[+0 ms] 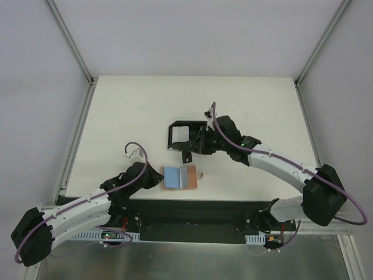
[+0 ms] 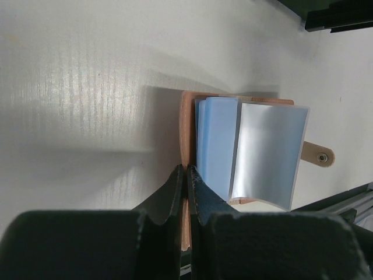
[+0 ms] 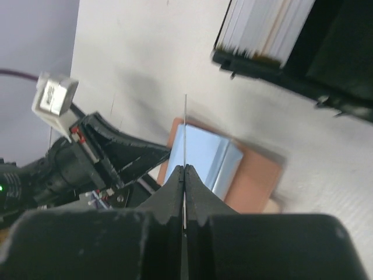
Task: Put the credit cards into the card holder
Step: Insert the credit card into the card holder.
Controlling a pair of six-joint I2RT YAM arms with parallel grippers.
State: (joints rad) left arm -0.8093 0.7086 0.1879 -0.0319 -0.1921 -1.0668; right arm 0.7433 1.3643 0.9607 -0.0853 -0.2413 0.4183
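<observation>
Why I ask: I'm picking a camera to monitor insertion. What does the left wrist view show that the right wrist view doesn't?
Only the left wrist view: the metal stud on the snap tab, and a close look at the left jaws shut on the card holder at its edge. Only the right wrist view: a thin card held edge-on in the shut right jaws, and the black box with its card stack. Both: the open tan card holder with blue plastic sleeves in it.

1. You see smooth, matt tan leather on the card holder [image 2: 185, 116] between the fingers [image 2: 171, 195] of your left hand [image 2: 186, 172].
2. The holder's blue sleeves beside those fingers look like glossy plastic.
3. The surface [image 2: 87, 87] beneath: white, faintly ribbed.
</observation>
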